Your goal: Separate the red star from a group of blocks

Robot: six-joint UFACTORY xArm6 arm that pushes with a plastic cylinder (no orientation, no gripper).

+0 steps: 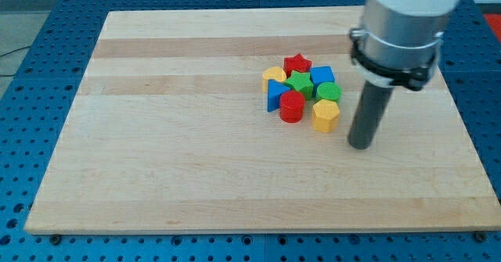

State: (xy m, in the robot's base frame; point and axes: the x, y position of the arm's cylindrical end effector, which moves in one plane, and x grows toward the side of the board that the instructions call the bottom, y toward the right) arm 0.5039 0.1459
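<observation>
The red star (297, 63) lies at the top of a tight cluster of blocks near the board's middle. It touches a yellow block (274, 75) on its left, a green star (300, 83) below it and a blue block (322, 76) on its right. Lower in the cluster are a blue triangle (274, 95), a red cylinder (291, 105), a green block (329, 91) and a yellow hexagon (326, 114). My tip (361, 144) rests on the board to the right of the cluster and a little below it, a short gap from the yellow hexagon.
The wooden board (196, 152) lies on a blue perforated table (31, 74). The arm's grey and white body (403, 27) hangs over the board's upper right part.
</observation>
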